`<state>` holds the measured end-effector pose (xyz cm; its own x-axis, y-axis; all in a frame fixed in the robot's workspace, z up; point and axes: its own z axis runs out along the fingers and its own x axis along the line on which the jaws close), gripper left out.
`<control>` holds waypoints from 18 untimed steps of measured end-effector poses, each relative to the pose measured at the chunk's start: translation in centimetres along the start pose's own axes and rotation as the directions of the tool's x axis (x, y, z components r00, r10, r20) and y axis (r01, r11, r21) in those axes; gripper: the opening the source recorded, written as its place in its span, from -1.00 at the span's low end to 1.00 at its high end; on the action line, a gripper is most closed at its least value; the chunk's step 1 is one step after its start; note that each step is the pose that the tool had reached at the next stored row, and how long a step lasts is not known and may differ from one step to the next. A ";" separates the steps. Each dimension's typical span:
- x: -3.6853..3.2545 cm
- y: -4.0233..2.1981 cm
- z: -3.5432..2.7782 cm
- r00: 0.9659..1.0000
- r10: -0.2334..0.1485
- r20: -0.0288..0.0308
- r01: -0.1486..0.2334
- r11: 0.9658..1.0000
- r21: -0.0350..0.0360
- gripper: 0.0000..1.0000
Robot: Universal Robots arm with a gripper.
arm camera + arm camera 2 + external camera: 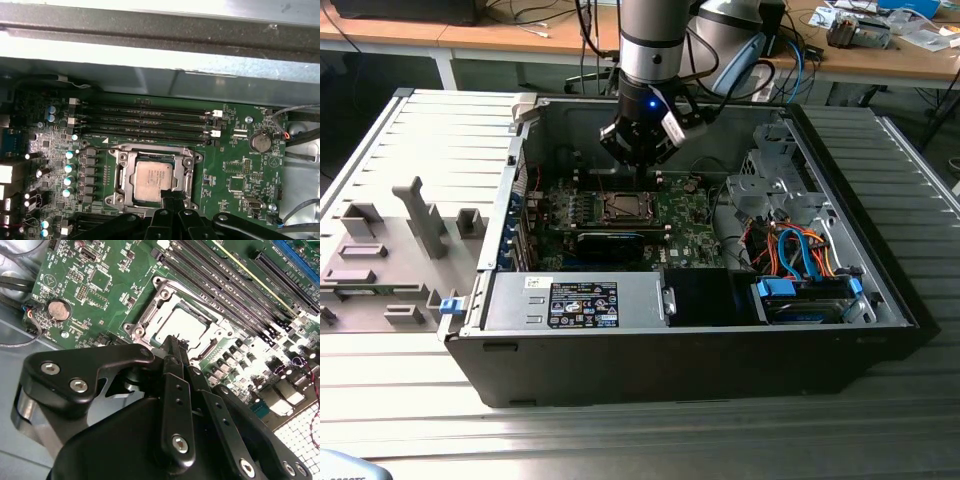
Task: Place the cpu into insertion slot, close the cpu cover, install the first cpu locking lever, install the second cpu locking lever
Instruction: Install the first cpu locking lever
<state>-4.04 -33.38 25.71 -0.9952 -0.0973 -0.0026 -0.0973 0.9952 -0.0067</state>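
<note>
First wrist view: cpu (pixel 152 180) sits flat in the insertion slot (pixel 121 176) on the green board (pixel 235 167), silver frame around it. My gripper (pixel 170 196) hangs just above the cpu's edge, fingers pressed together, gripping nothing.

This looks like a robotics lab or electronics workshop. An opened desktop computer case (pixel 720 330) lies on a ribbed metal workbench (pixel 620 440), its green motherboard (pixel 685 215) bare, and an industrial robot arm (pixel 650 50) reaches in from above. At the exterior view's left sits a grey tray of moulded part holders (pixel 390 250). Along the far side run wooden benches (pixel 520 40) strewn with cables and small gear (pixel 860 30).
</note>
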 end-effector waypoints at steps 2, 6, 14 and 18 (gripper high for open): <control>0.00 0.00 0.00 1.000 -0.012 0.000 0.012 1.000 0.000 -0.79; 0.00 0.00 0.00 1.000 -0.031 0.000 0.031 1.000 0.000 -0.79; 0.00 0.00 0.00 0.998 -0.066 0.000 0.066 0.998 0.000 -0.79; 0.00 0.00 0.00 0.997 -0.080 0.001 0.080 0.997 0.000 -0.79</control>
<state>-4.04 -33.37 25.71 -0.9842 -0.1770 -0.0026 -0.1770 0.9842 -0.0067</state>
